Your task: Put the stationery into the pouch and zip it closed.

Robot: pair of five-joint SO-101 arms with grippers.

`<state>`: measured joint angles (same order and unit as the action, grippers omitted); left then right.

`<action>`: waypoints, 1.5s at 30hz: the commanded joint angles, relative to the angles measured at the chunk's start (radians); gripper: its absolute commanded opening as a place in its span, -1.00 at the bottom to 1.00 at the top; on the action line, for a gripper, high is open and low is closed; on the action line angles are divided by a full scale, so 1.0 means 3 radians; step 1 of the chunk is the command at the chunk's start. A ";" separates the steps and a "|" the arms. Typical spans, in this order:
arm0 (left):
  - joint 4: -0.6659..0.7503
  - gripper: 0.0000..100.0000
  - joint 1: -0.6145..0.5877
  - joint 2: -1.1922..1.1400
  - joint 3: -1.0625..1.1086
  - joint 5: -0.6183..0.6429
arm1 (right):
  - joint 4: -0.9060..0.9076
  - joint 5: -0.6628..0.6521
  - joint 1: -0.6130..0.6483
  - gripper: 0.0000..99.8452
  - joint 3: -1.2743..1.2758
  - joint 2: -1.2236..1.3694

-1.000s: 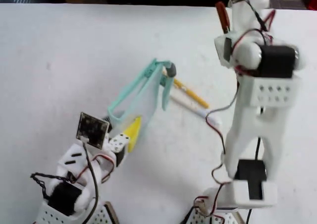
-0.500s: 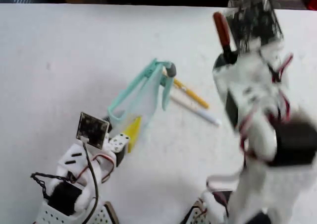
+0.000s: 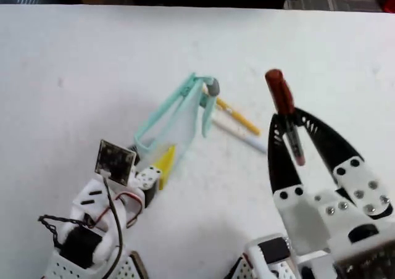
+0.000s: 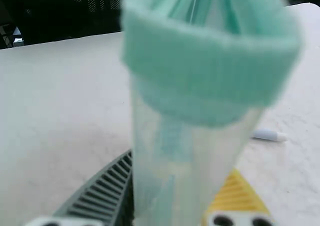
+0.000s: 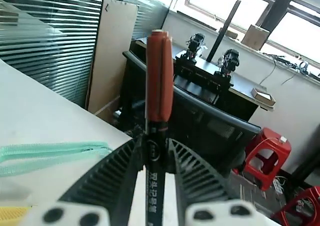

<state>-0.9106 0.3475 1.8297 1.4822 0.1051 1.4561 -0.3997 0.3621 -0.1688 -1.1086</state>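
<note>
On the white table [image 3: 74, 63], the translucent pouch [image 3: 176, 123] with soft mint edging runs diagonally. Its near end is pinched between the left gripper's [image 3: 155, 162] ribbed jaws, and what it contains cannot be told. To one side, the right gripper [image 3: 288, 120] clamps a slim marker [image 3: 279, 92], its red cap pointing away from that arm's base. A yellow pencil [image 3: 239, 118] and a white pen [image 3: 245, 141] lie slanted, roughly parallel, just beside the pouch's far end.

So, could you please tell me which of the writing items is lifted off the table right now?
The red-capped marker, clamped in the right tool above the table; the yellow pencil and the white pen both lie flat beside the pouch.
</note>
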 commanded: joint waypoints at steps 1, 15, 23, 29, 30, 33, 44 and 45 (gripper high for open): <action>-0.0026 -0.65 0.0043 -0.0008 -0.0026 0.0026 | -0.0330 -0.0010 0.0043 -0.96 0.0332 -0.0238; -0.0010 -0.65 0.0043 -0.0008 -0.0020 0.0026 | -0.1169 0.0818 0.0534 -0.96 0.0476 -0.0151; -0.0010 -0.65 0.0043 -0.0008 -0.0020 0.0026 | -0.1404 0.1141 0.1189 -0.96 0.0471 0.0161; -0.0010 -0.65 0.0043 -0.0008 -0.0020 0.0026 | -0.1424 0.1146 0.1486 -0.96 0.0476 0.0274; -0.0010 -0.65 0.0043 -0.0008 -0.0020 0.0026 | -0.1424 0.1146 0.1542 -0.96 0.0476 0.0294; -0.0005 -0.65 0.0049 -0.0008 -0.0026 0.0026 | -0.1476 0.1146 0.1716 -0.96 0.0476 0.0340; 0.0036 -0.60 0.0049 -0.0008 -0.0026 0.0026 | -0.1972 0.1141 0.1823 -0.97 0.0885 0.0422; 0.0026 -0.56 0.0049 -0.0008 -0.0026 0.0026 | -0.2115 0.1125 0.1823 -0.97 0.1002 0.0458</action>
<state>-0.9106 0.3475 1.8297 1.4822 0.1051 0.9252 -0.0652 0.9022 0.0767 -1.0027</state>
